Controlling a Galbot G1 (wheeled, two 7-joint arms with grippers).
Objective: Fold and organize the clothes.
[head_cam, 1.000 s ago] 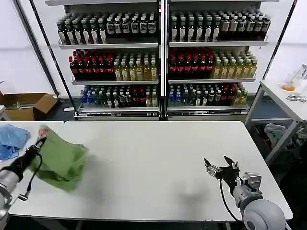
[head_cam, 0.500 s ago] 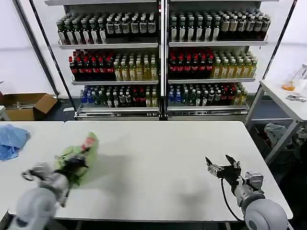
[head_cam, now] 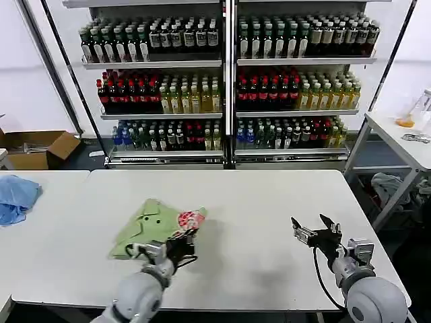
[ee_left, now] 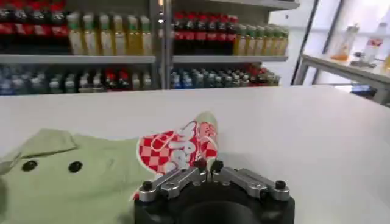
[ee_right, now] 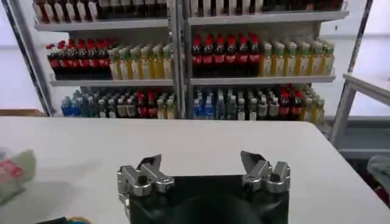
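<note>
The light green collared shirt (head_cam: 149,227) lies bunched on the white table (head_cam: 269,202), left of centre, with its dark buttons up and its red-and-white checkered print (head_cam: 189,219) at the right end. My left gripper (head_cam: 183,241) is at the shirt's near right edge. In the left wrist view that gripper (ee_left: 207,164) is shut on the shirt's (ee_left: 85,179) fabric just below the print (ee_left: 177,146). My right gripper (head_cam: 316,232) hovers open over the table's near right part, well away from the shirt, and holds nothing (ee_right: 204,164).
A light blue cloth (head_cam: 17,196) lies on the neighbouring table at the far left. Shelves of bottles (head_cam: 225,87) stand behind the table. A cardboard box (head_cam: 37,145) sits on the floor at left, and a white side table (head_cam: 404,134) stands at right.
My left gripper has swept from the table's left edge towards the centre, bringing the green shirt with it; the shirt now lies flatter. The right gripper has barely moved.
</note>
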